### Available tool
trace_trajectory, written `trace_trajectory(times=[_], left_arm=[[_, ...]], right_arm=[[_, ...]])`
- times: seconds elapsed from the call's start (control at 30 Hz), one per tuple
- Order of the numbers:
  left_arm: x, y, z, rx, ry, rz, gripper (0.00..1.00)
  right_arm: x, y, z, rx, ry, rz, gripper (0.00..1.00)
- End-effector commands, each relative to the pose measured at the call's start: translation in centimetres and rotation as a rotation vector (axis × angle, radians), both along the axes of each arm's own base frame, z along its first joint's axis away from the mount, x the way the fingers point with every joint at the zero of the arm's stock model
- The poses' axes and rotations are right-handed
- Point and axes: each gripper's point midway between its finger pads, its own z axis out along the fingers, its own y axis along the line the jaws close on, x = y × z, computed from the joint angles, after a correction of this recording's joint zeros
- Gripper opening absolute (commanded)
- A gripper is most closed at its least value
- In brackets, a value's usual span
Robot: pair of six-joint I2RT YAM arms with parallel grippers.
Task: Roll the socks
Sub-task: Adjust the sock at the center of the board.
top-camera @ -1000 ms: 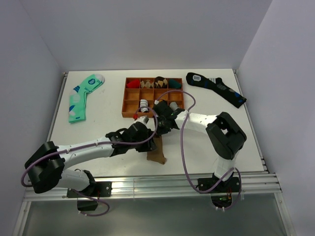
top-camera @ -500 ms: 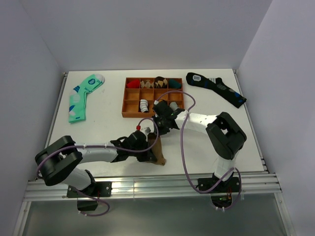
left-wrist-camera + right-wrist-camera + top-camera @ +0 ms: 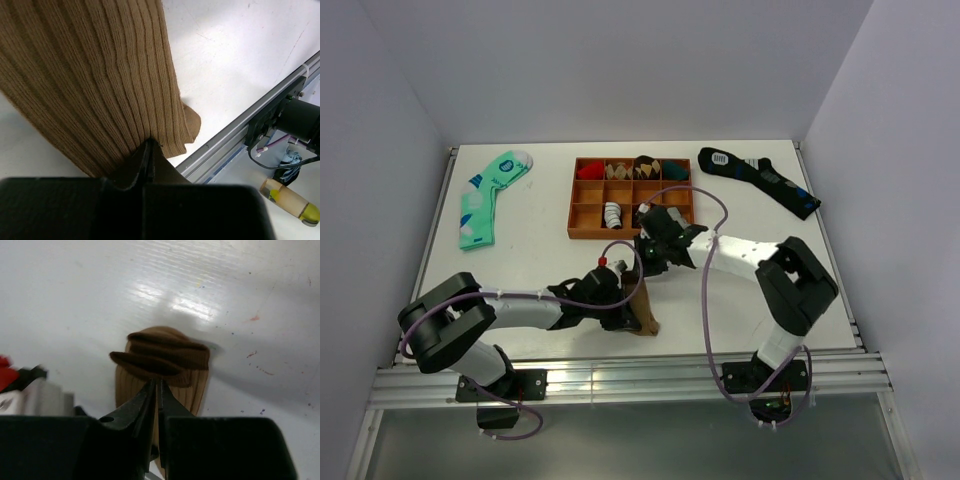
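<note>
The socks (image 3: pixel 643 312) are clamped at one end by left hand (image 3: pixel 148 150), with right hand (image 3: pixel 156 385) shut and empty above the other; tray (image 3: pixel 572 200) just beyond.

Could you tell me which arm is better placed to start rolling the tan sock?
Probably the right: the right gripper hovers, shut and empty, over the darker, already folded end of the tan sock, while the left gripper pins the opposite end.

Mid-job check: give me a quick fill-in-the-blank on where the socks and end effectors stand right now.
The left end effector and right end effector are both ____, with only the left one holding the tan socks. In the top view, the mint-green sock lies ____ of the wooden tray. The navy sock lies ____ of that tray.
Missing words: shut; left; right
</note>
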Motion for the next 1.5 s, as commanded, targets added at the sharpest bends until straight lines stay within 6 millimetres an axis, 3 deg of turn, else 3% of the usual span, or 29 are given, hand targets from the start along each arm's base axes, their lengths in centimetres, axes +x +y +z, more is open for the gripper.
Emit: trace_trajectory(times=[0.0,0.03,0.17,0.37,0.63,0.9,1.17,1.47], left_arm=[[0.2,0.5,-0.5,0.043,0.007,0.010,0.00],[0.3,0.6,-0.6,0.044,0.009,0.012,0.00],[0.5,0.9,-0.4,0.042,0.007,0.018,0.00],[1.0,0.9,0.2,0.040,-0.012,0.013,0.00],[1.3,0.8,0.3,0.047,-0.009,0.004,0.00],[1.4,0.8,0.2,0.056,-0.010,-0.002,0.00],[1.4,0.8,0.2,0.064,-0.003,-0.012,0.00],[0.8,1.4,-0.1,0.083,0.006,-0.027,0.00]], right_arm=[[0.7,0.7,4.1,0.135,-0.071,-0.015,0.13],[0.6,0.9,5.1,0.169,-0.080,-0.017,0.14],[-0.4,0.8,5.4,0.237,-0.044,-0.004,0.15],[-2.5,0.0,3.7,0.256,0.004,0.004,0.13],[-5.5,0.6,2.6,0.341,0.093,0.090,0.12],[-6.6,1.7,1.0,0.379,0.158,0.143,0.05],[-5.2,1.4,-1.5,0.267,0.153,0.125,0.00],[-2.4,3.1,-1.1,0.267,0.147,0.099,0.00]])
